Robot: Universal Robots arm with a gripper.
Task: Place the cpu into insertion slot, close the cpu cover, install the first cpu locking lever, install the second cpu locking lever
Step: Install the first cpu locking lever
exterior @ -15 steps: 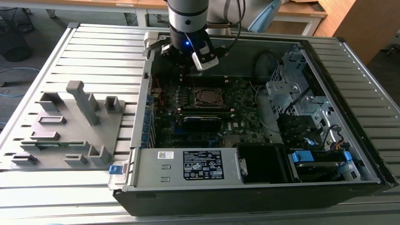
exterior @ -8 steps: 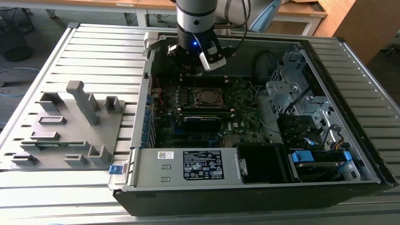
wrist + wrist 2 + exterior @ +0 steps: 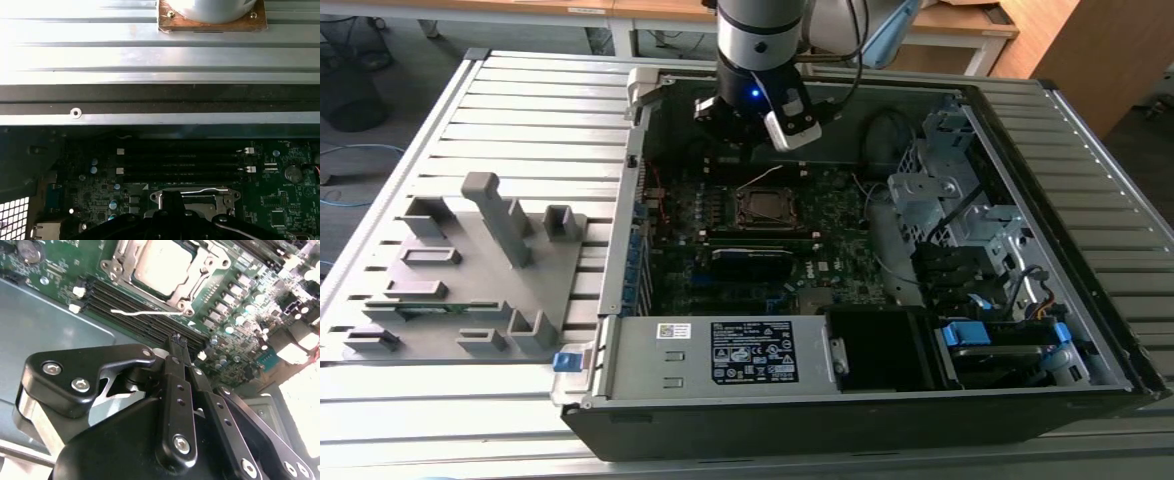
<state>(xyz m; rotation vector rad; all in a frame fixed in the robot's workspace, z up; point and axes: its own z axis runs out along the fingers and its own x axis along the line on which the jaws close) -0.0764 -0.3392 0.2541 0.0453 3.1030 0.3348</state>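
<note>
Just beyond the fingertips in the second wrist view, the cpu [image 3: 162,265] lies flat in the insertion slot [image 3: 766,206], grey top up. The gripper [image 3: 179,342] has its fingers [image 3: 175,370] together, holding nothing and clear of the board. The cpu cover [image 3: 197,287] lies down, framing the chip. Between fingers and socket, a thin silver locking lever [image 3: 145,313] stretches lengthwise along the memory slots [image 3: 125,305], inside the open computer case [image 3: 854,420].

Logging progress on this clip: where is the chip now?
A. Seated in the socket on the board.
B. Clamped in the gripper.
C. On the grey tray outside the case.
A: in the second wrist view the chip lies inside the socket's metal frame, clear of the gripper.
</note>
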